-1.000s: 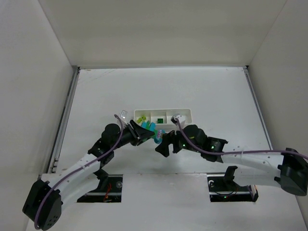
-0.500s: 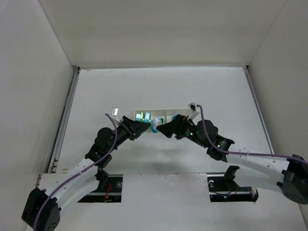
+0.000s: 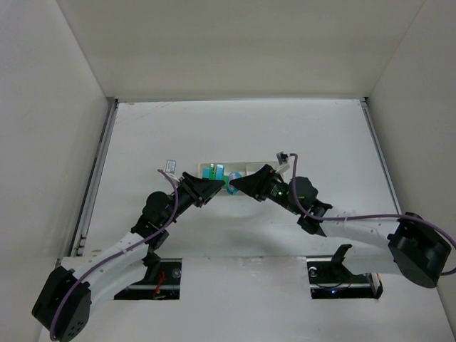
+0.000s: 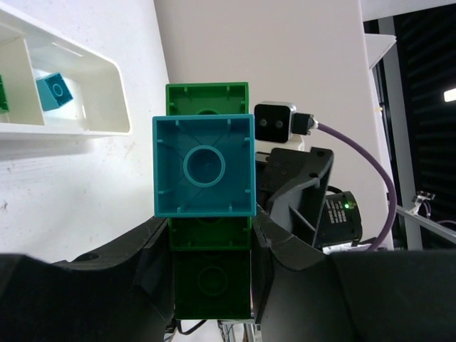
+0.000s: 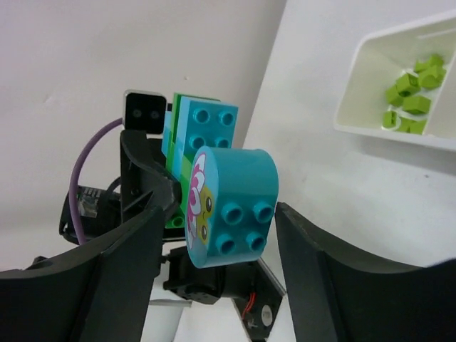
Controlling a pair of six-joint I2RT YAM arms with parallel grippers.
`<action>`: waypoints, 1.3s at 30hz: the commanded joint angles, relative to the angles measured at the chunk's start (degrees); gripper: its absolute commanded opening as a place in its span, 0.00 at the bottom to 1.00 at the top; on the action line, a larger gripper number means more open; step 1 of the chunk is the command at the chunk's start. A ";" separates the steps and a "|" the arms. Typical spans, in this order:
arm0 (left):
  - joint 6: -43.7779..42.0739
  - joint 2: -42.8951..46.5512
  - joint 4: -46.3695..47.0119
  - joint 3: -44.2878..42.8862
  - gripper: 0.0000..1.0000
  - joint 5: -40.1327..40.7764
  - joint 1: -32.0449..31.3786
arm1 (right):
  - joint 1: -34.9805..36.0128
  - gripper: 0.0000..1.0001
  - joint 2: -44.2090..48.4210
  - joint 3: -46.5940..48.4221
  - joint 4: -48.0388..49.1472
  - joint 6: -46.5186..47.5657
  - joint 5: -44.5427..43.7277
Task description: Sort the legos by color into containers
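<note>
Midair beside the tray's near rim, the left claw pinches a green-and-cyan lego stack; the right claw stands spread around its rounded, flower-printed brick. Open table stretches beyond.

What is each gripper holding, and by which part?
The left gripper clamps the lego cluster by the sides of its dark green brick. The right gripper holds nothing yet: its jaws straddle the cluster's rounded cyan piece with a gap showing.

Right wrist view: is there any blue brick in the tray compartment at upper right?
No, only small yellow-green bricks lie in that tray compartment.
</note>
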State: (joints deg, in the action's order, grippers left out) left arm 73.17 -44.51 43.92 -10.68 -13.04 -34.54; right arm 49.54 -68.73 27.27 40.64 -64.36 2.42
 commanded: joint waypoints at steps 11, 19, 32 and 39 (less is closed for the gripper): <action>0.92 0.91 7.14 -0.49 0.15 0.82 -0.04 | -2.56 0.39 -5.54 -2.30 17.19 -6.31 3.12; 1.89 4.08 6.44 0.13 0.15 -0.76 3.91 | -5.20 0.34 -2.20 -4.41 15.79 -6.22 3.39; 1.37 2.77 6.18 -0.57 0.15 -2.78 5.85 | -14.50 0.32 5.27 -6.88 7.72 -3.15 5.93; -1.88 0.22 5.21 -1.80 0.15 -2.70 4.62 | -16.19 0.32 6.69 2.77 -21.00 14.32 -9.68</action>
State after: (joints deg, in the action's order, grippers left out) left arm 73.89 -44.07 45.58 -10.48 -15.03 -29.32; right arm 32.42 -62.39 23.83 32.71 -60.03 1.91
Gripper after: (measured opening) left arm 0.337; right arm 0.440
